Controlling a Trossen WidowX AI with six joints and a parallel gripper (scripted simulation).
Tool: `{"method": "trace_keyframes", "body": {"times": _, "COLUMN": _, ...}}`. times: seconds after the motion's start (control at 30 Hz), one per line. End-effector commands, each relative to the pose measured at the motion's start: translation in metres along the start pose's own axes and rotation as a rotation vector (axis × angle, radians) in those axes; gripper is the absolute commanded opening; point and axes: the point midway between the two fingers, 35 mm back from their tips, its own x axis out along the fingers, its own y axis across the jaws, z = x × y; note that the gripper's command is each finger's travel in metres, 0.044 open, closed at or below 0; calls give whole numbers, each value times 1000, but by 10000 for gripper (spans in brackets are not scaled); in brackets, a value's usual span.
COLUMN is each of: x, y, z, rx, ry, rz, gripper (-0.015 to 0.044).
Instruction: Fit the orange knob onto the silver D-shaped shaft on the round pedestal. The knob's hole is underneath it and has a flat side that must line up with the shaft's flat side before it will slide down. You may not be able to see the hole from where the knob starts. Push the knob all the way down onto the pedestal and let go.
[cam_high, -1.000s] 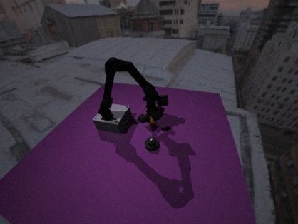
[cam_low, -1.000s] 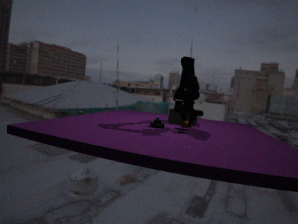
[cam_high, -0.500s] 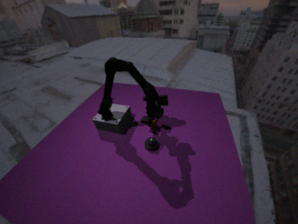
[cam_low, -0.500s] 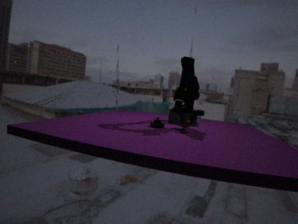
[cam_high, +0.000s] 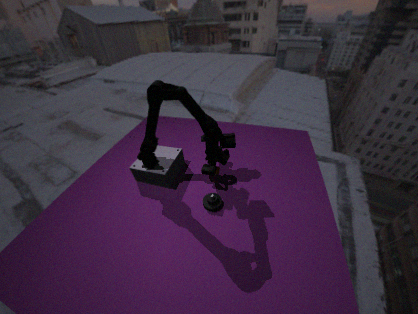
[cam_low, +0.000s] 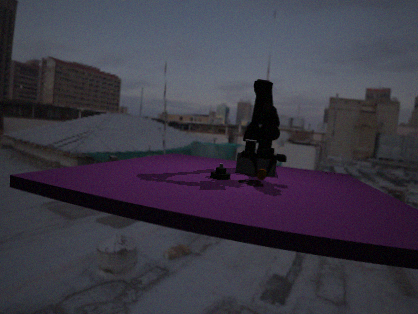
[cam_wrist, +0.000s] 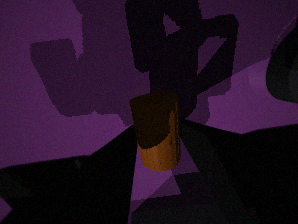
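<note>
In the top view, one black arm (cam_high: 172, 100) rises from a grey base box (cam_high: 170, 172) toward the back left of the purple table (cam_high: 100, 240), and its gripper (cam_high: 212, 167) hangs just above the one round pedestal (cam_high: 213, 202), with the knob too dark to make out there. In the exterior view, the orange knob (cam_low: 261, 173) shows as a small bright spot low under the arm, right of the pedestal (cam_low: 220, 173) and apart from it. In the wrist view, the single knob (cam_wrist: 156, 130) fills the centre of the frame, clamped between the two dark jaws (its hole is not visible), with a dark rounded edge at the right that may be the pedestal. The knob is grasped and lifted; judging from this, aligning the flats, pushing down and releasing all remain.
</note>
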Motion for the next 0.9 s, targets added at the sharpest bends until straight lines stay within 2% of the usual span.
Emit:
{"method": "trace_keyframes", "body": {"times": 0.0, "x": -1, "y": 0, "z": 1, "rx": -154, "ry": -4, "rz": -3, "gripper": 179}}
{"method": "trace_keyframes", "body": {"times": 0.2, "x": -1, "y": 0, "z": 1, "rx": -340, "ry": -4, "rz": -4, "gripper": 179}}
{"method": "trace_keyframes", "body": {"times": 0.5, "x": -1, "y": 0, "z": 1, "rx": -368, "ry": -4, "rz": -4, "gripper": 179}}
{"method": "trace_keyframes", "body": {"times": 0.87, "x": -1, "y": 0, "z": 1, "rx": -725, "ry": -3, "rz": -5, "gripper": 179}}
